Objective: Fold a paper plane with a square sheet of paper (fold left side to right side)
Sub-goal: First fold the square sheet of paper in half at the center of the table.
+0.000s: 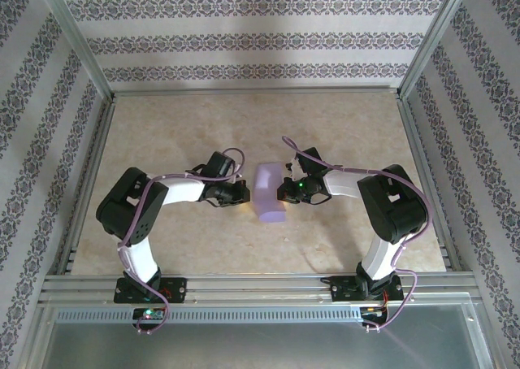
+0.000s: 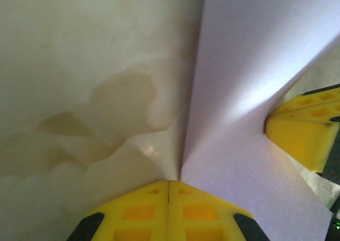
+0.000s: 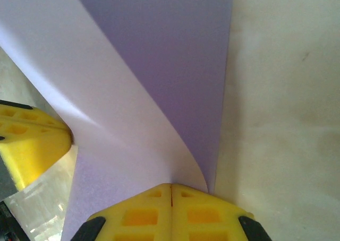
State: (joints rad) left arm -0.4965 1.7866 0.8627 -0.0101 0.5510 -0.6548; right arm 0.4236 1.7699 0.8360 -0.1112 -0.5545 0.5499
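Top external: we see a beige table (image 1: 179,133) mid-frame, patterned walls (image 1: 244,40) around.
Claws: left gripper (image 1: 244,194) is empty beside the square sheet of paper (image 1: 269,200), right gripper presses it down.

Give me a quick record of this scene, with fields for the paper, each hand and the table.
Paper: lavender sheet of paper, middle of the table, bowed upward rather than lying flat
Left hand: shut, empty, at the sheet's left edge
Right hand: shut, pressing down on the sheet's right side
Table: beige, mottled surface
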